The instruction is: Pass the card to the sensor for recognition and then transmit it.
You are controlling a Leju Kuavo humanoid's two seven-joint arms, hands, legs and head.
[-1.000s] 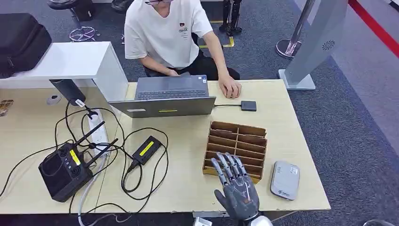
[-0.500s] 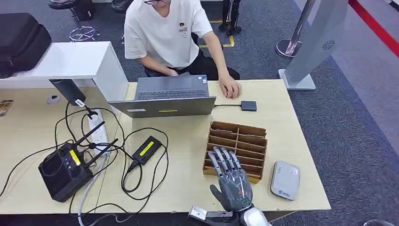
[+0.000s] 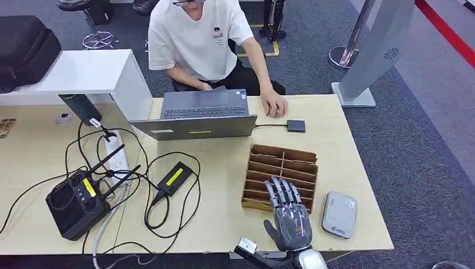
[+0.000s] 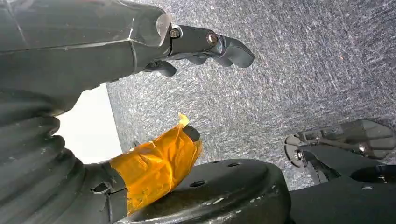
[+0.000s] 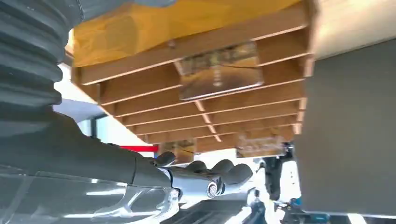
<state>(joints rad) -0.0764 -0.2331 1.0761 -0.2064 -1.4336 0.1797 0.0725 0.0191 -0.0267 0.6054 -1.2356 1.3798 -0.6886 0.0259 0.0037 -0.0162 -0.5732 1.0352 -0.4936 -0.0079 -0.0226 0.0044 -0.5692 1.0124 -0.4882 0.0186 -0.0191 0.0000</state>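
One pale wooden surface [image 3: 347, 140] carries a brown slotted wooden card rack [image 3: 283, 168] beneath the right robot hand's [image 3: 290, 216] spread, empty fingers; a glossy card [image 5: 217, 74] lies in a slot. Just right sits a grey rounded card sensor [image 3: 339, 214]. Left robot hand [image 4: 201, 44], empty, hangs over carpet.

Office corner with desk and carpet

A light wooden table [image 3: 347, 140] stands on grey-blue carpet [image 3: 425, 145]; a white side desk [image 3: 78, 70] adjoins it, a grey pillar stand [image 3: 375, 50] beyond.

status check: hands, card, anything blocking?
Right hand open over wooden rack. Card in a rack slot, not held. Left hand empty, down by floor.
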